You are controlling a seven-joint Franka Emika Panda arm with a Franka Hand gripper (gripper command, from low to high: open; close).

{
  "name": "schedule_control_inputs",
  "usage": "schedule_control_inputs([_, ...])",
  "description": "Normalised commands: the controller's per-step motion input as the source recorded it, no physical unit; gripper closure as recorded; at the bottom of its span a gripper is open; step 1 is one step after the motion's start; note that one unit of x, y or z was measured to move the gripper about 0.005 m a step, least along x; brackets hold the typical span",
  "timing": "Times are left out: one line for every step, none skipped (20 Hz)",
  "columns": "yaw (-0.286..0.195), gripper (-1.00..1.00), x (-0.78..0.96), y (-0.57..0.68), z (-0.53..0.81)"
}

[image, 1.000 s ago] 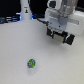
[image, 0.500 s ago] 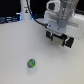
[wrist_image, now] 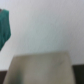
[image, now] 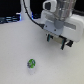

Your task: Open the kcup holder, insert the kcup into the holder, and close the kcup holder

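The kcup (image: pixel 31 64), a tiny round pod with a green top, lies on the white table toward the exterior view's lower left. My gripper (image: pixel 56 41) hangs under the white hand at the exterior view's upper right, well away from the kcup and above the table. Its two dark fingers (image: pixel 63 44) stand apart with nothing between them. The kcup holder shows only in part in both views. The wrist view is blurred and shows only one finger.
Dark objects (image: pixel 10 19) line the far edge at the exterior view's upper left. The wrist view holds a teal shape (wrist_image: pixel 4 27) at one side and a flat grey-beige surface (wrist_image: pixel 42 69).
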Motion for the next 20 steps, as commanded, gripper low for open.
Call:
schedule_control_inputs([-0.153, -1.0, 0.3, -0.74, 0.11])
schedule_control_inputs([-0.16, -1.0, 0.27, -0.76, 0.07])
schedule_control_inputs([-0.158, -1.0, 0.29, -0.77, 0.08])
schedule_control_inputs([-0.155, -1.0, 0.3, -0.77, 0.07])
schedule_control_inputs([-0.152, -1.0, 0.32, -0.77, 0.07])
schedule_control_inputs([-0.15, -1.0, 0.31, -0.76, 0.05])
schedule_control_inputs([-0.145, -1.0, 0.31, -0.72, 0.03])
schedule_control_inputs([-0.141, -1.0, 0.29, -0.68, 0.01])
schedule_control_inputs([-0.137, -1.0, 0.28, -0.66, 0.01])
schedule_control_inputs([-0.134, -1.0, 0.27, -0.63, 0.0])
schedule_control_inputs([-0.13, -1.0, 0.29, -0.62, 0.0])
schedule_control_inputs([-0.121, -1.0, 0.31, -0.57, 0.0])
schedule_control_inputs([-0.115, -1.0, 0.36, -0.5, 0.0])
schedule_control_inputs([-0.108, -1.0, 0.4, -0.42, 0.0])
schedule_control_inputs([-0.103, -1.0, 0.47, -0.35, 0.0])
schedule_control_inputs([-0.104, -1.0, 0.48, -0.27, 0.0])
schedule_control_inputs([-0.107, -1.0, 0.53, -0.23, 0.0])
schedule_control_inputs([-0.109, -1.0, 0.55, -0.21, 0.0])
schedule_control_inputs([-0.11, -1.0, 0.56, -0.2, 0.0])
schedule_control_inputs([-0.114, -1.0, 0.55, -0.21, 0.0])
